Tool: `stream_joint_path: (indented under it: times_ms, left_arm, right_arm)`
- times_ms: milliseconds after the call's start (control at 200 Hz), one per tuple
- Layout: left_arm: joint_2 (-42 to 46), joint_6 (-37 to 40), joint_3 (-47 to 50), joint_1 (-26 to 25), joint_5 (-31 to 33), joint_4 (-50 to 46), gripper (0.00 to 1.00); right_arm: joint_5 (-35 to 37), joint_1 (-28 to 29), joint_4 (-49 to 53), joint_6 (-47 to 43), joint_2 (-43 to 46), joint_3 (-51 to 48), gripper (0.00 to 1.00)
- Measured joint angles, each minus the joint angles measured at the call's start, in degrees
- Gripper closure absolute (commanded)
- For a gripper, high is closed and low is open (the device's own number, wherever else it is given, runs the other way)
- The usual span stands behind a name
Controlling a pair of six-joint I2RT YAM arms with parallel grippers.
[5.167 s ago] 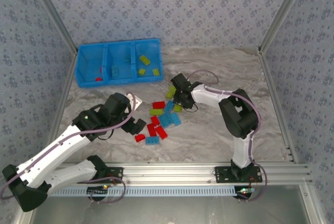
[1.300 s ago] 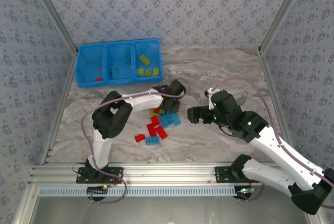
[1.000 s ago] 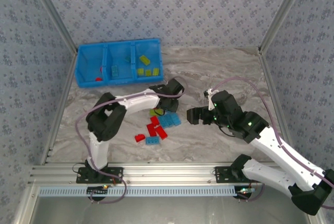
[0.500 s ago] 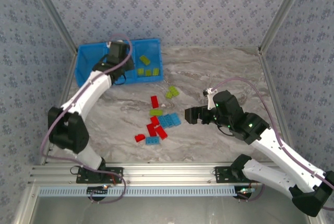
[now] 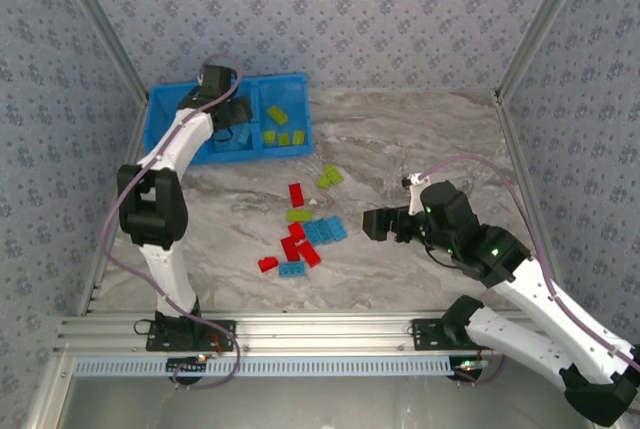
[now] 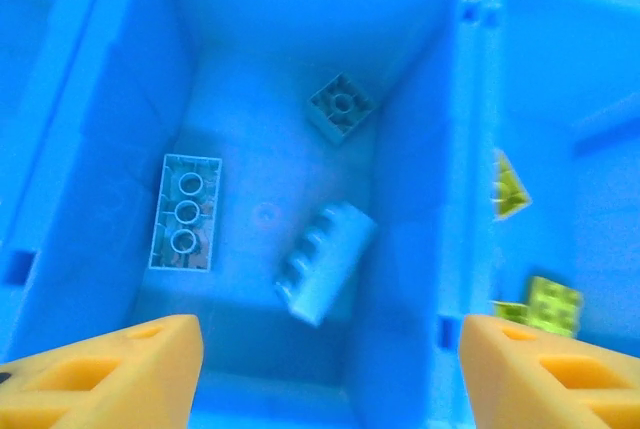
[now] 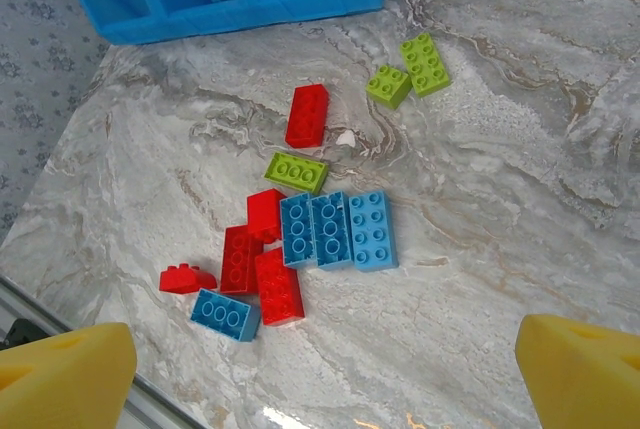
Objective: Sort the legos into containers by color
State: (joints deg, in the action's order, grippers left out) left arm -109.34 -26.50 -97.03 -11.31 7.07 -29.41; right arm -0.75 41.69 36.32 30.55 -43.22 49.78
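Observation:
My left gripper (image 5: 234, 132) hangs open over the middle container of the blue bin (image 5: 228, 82). Below its yellow fingers (image 6: 110, 369) a light blue lego (image 6: 325, 261) lies tilted and free, beside two other blue legos (image 6: 185, 212). Lime green legos (image 5: 277, 115) lie in the right container. On the table sit a group of blue legos (image 7: 335, 229), red legos (image 7: 262, 267), a single red one (image 7: 307, 114) and green ones (image 7: 296, 171). My right gripper (image 5: 368, 224) hovers open just right of this pile, with nothing between its fingers (image 7: 60, 379).
Two more green bricks (image 7: 410, 69) lie apart toward the back right of the pile. A small red brick (image 7: 187, 278) and a blue brick (image 7: 225, 314) sit nearest the metal front rail (image 5: 320, 329). Patterned walls close in the table.
My left arm swung from the pile up to the bin and its gripper opened, leaving a blue brick in the middle container. The right gripper rose away from the pile and opened.

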Motion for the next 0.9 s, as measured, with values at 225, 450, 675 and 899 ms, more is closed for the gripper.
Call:
stream_joint_path:
  times_ms: [225, 450, 675, 899]
  left_arm:
    - [20.3, -9.4, 16.0, -9.9, -0.1, 0.9, 0.28]
    - [18.1, -15.7, 23.7, -25.5, 1.2, 2.6, 0.26]
    - [2.5, -17.2, 21.6, -25.6, 1.6, 2.3, 0.28]
    - [-2.7, -18.0, 19.9, -25.5, 1.7, 2.4, 0.52]
  right_arm:
    - [0.1, -0.1, -1.5, 0.4, -1.3, -2.2, 0.0]
    - [-0.5, -0.1, -3.6, 0.6, -5.0, -2.3, 0.0]
    - [-0.5, -0.1, -3.5, 1.2, -3.1, -2.5, 0.0]
    - [0.4, -0.1, -1.8, 1.6, 0.3, -3.1, 0.0]
